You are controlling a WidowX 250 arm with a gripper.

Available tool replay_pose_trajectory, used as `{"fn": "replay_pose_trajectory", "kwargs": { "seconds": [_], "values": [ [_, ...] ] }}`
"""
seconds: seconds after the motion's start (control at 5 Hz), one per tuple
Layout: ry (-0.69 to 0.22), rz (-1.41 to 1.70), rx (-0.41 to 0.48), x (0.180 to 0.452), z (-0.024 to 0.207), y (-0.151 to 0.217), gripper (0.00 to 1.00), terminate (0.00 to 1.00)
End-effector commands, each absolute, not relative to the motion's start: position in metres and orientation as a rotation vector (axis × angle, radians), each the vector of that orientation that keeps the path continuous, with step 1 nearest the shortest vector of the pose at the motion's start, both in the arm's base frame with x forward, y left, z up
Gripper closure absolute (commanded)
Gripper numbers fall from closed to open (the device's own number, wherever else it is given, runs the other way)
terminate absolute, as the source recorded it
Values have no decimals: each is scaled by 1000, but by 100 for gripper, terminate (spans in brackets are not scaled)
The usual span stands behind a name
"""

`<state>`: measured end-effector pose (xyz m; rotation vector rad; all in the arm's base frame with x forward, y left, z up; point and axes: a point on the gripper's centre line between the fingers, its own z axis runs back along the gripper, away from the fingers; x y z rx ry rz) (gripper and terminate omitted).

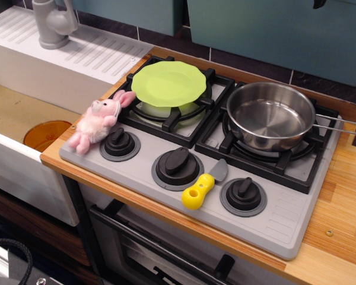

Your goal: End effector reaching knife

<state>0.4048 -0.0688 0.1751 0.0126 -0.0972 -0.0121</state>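
Grey toy stove (pixel 296 219) on a wooden counter (pixel 338 237), three black knobs (pixel 178 164) along the front. Steel pan (pixel 272 115) on the right burner, green plate (pixel 168 83) on the left. Pink plush bunny (pixel 98 123) at the stove's left edge. Knife (pixel 203 185) flat between the middle and right knobs, yellow handle toward the front. End effector out of view; finger state impossible to tell.
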Motion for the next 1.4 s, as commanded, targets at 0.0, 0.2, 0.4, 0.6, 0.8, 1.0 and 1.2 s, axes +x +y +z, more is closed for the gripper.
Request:
{"fn": "replay_pose_trajectory", "kwargs": {
  "seconds": [0.0, 0.2, 0.4, 0.6, 0.8, 1.0, 1.2],
  "values": [
    [-97, -12, 13, 405, 175, -69, 0, 0],
    [-92, -24, 36, 389, 179, -66, 0, 0],
    [-77, -32, 74, 375, 183, -64, 0, 0],
    [-99, -50, 72, 363, 178, -60, 0, 0],
    [-115, -54, 78, 349, 166, -55, 0, 0],
    [-132, -59, 76, 336, 151, -51, 0, 0],
    [-148, -51, 76, 322, 138, -51, 0, 0]
  ]
}}
